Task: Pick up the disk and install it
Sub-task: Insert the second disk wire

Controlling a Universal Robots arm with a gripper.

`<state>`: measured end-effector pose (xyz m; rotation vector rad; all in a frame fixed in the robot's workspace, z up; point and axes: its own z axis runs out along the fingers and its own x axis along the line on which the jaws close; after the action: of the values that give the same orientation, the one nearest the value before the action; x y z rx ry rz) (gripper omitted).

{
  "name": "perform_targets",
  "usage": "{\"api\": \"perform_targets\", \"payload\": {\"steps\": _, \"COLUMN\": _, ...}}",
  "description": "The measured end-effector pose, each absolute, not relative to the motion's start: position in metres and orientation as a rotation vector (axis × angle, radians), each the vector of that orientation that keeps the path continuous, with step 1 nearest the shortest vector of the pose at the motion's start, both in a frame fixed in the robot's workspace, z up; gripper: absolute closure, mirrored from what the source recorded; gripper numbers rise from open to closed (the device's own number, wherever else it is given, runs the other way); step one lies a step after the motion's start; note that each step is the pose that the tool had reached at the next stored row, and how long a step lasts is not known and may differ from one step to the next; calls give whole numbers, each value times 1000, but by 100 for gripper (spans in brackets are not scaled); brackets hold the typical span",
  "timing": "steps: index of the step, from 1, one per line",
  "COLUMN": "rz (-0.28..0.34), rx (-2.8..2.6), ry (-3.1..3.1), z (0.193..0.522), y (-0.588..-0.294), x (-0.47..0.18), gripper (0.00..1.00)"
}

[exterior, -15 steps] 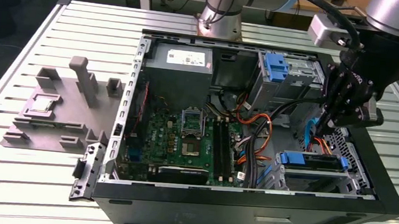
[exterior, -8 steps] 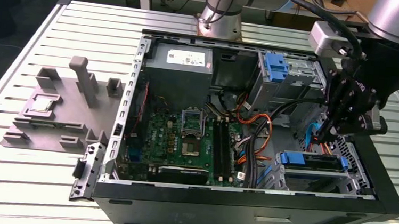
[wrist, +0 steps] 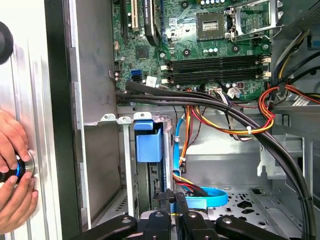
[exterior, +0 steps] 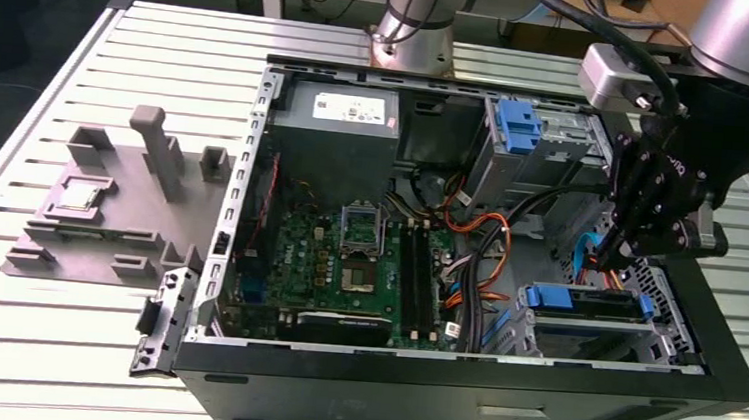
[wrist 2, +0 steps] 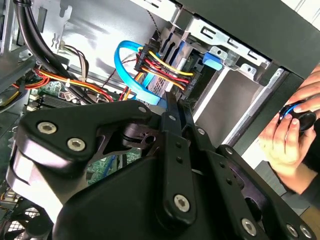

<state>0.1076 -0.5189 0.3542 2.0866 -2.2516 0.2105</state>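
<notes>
The disk [exterior: 587,305] lies in the drive bay at the front corner of the open computer case [exterior: 467,403], on the exterior view's right, its blue rail showing. Red, yellow and blue cables run to its end. My gripper [exterior: 603,258] hangs just above that bay with its two thin black fingers pressed together and nothing visible between them. In the second wrist view the gripper [wrist 2: 172,98] points at the cabled end of the disk [wrist 2: 159,84]. In the first wrist view the gripper [wrist: 170,196] sits beside the disk's blue rail [wrist: 148,144].
A person's hands [wrist 2: 287,132] hold a round black knob [wrist: 11,171] just outside the case wall. Thick black cables [wrist: 210,102] run beside the bay. An upright blue latch [exterior: 521,123] stands in the rear bay. A grey fixture [exterior: 121,200] lies on the slatted table [exterior: 16,342].
</notes>
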Motion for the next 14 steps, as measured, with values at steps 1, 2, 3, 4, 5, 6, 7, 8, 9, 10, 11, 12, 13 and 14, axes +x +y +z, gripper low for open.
{"api": "perform_targets", "payload": {"steps": 1, "rz": 211, "rx": 2087, "ry": -2252, "z": 354, "y": -519, "x": 108, "gripper": 84}}
{"api": "perform_targets", "payload": {"steps": 2, "rz": 211, "rx": 2087, "ry": -2252, "z": 354, "y": -519, "x": 108, "gripper": 84}}
{"api": "perform_targets", "payload": {"steps": 3, "rz": 211, "rx": 2087, "ry": -2252, "z": 354, "y": -519, "x": 108, "gripper": 84}}
{"api": "perform_targets", "payload": {"steps": 4, "rz": 211, "rx": 2087, "ry": -2252, "z": 354, "y": -519, "x": 108, "gripper": 84}}
{"api": "perform_targets", "payload": {"steps": 5, "rz": 211, "rx": 2087, "ry": -2251, "z": 354, "y": -519, "x": 108, "gripper": 84}}
{"api": "perform_targets", "payload": {"steps": 6, "rz": 211, "rx": 2087, "ry": -2251, "z": 354, "y": -520, "x": 108, "gripper": 84}}
{"api": "perform_targets", "payload": {"steps": 7, "rz": 211, "rx": 2087, "ry": -2251, "z": 354, "y": -520, "x": 107, "gripper": 84}}
{"api": "perform_targets", "payload": {"steps": 8, "rz": 211, "rx": 2088, "ry": -2251, "z": 354, "y": -520, "x": 107, "gripper": 84}}
{"api": "perform_targets", "payload": {"steps": 9, "rz": 213, "rx": 2091, "ry": -2250, "z": 354, "y": -521, "x": 106, "gripper": 84}}
{"api": "perform_targets", "payload": {"steps": 10, "rz": 216, "rx": 2094, "ry": -2249, "z": 354, "y": -521, "x": 105, "gripper": 84}}
{"api": "perform_targets", "payload": {"steps": 11, "rz": 219, "rx": 2098, "ry": -2248, "z": 354, "y": -521, "x": 104, "gripper": 84}}
{"api": "perform_targets", "payload": {"steps": 12, "rz": 221, "rx": 2100, "ry": -2248, "z": 354, "y": -522, "x": 103, "gripper": 84}}
{"api": "perform_targets", "payload": {"steps": 13, "rz": 224, "rx": 2103, "ry": -2248, "z": 354, "y": -522, "x": 102, "gripper": 84}}
{"api": "perform_targets", "payload": {"steps": 14, "rz": 228, "rx": 2105, "ry": -2249, "z": 354, "y": -523, "x": 102, "gripper": 84}}
